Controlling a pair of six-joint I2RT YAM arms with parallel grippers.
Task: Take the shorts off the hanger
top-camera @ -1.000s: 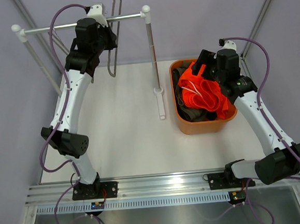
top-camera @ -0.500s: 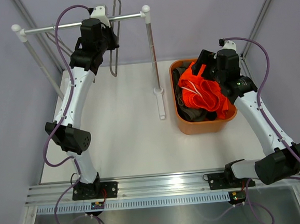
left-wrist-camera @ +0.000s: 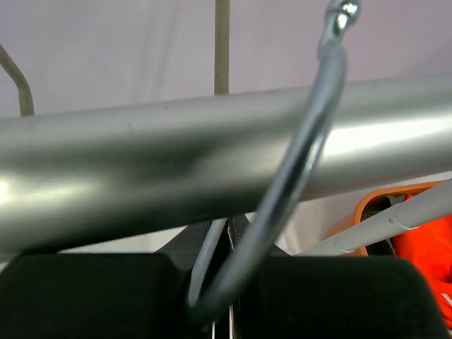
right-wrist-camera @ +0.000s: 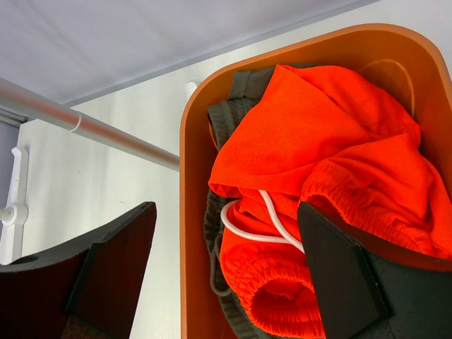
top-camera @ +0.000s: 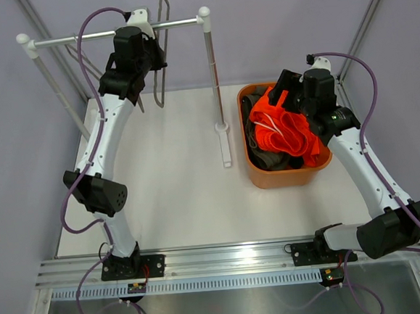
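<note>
The bright orange shorts [top-camera: 288, 133] lie bunched in an orange bin [top-camera: 284, 176], on top of the olive-grey shorts [top-camera: 255, 135]. The navy shorts are out of view. A bare wire hanger [top-camera: 158, 95] hangs from the silver rail [top-camera: 91, 37]. My left gripper [top-camera: 153, 59] is up at the rail. In the left wrist view it [left-wrist-camera: 229, 282] is shut on the hanger's hook [left-wrist-camera: 282, 191], just under the rail [left-wrist-camera: 106, 162]. My right gripper [top-camera: 282, 97] is open and empty above the bin. Its wrist view [right-wrist-camera: 226, 212] shows the orange shorts [right-wrist-camera: 318, 141] and the olive-grey shorts [right-wrist-camera: 226, 120] below.
The rack's right post [top-camera: 213, 77] stands on a white foot between the hanger and the bin, and its left post [top-camera: 60, 96] slants down at the far left. The bin wall [right-wrist-camera: 194, 212] is under the right gripper. Purple-grey walls enclose the white table [top-camera: 168, 182].
My left gripper has dropped slightly, with the arm's elbow shifting. The hanger has shifted slightly; the shorts and my right arm have not moved.
</note>
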